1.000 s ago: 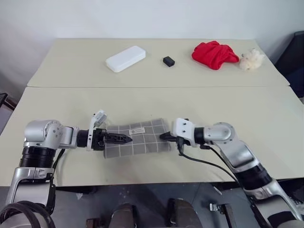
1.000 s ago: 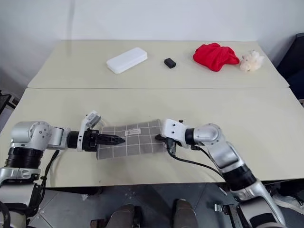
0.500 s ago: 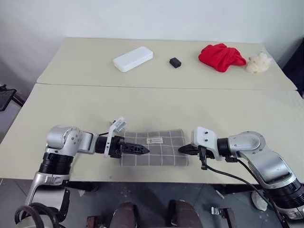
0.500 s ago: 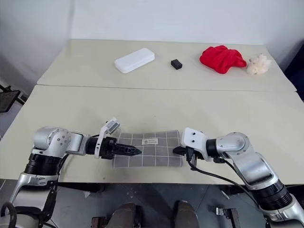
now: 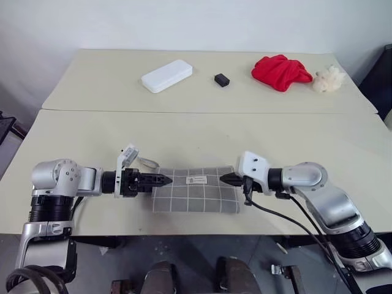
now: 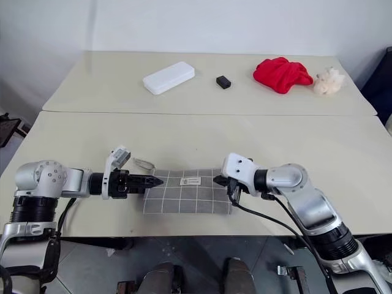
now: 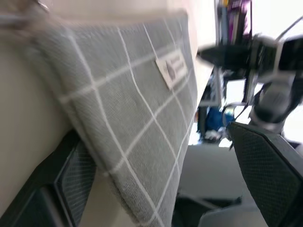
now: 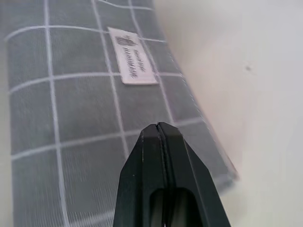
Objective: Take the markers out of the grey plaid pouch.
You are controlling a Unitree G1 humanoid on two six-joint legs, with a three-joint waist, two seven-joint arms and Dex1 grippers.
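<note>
Pale beige tabletop point(image 5: 196, 131), two slabs butted together, seam running across the middle; plain white wall behind.

Nearest me, close to the front edge: the grey plaid pouch point(image 5: 196, 189), lying flat, long side across my view, white label point(image 5: 196, 180) facing up. No markers out on the surface; I judge they are inside, zipper not opened as far as I can tell.

Left gripper point(image 5: 160, 179) comes in level from the pouch's left end. My left wrist view shows its jaws spread wide, one finger point(image 7: 78, 177) low against the fabric edge, the other well clear on the far side. A small loop, probably the zipper pull point(image 6: 144, 163), lies just behind that end. My guess: left is lining up to take the end or the pull.

Right gripper point(image 5: 228, 179) sits at the pouch's right end, jaws fully closed, tips over the grey cloth. Whether they pinch fabric or just press it down I cannot tell; likely an anchor against sliding.

Far slab, well apart: white hard case point(image 5: 166, 75), small black block point(image 5: 220, 79), red cloth point(image 5: 280, 70), fluffy cream toy point(image 5: 329, 78). None involved.
</note>
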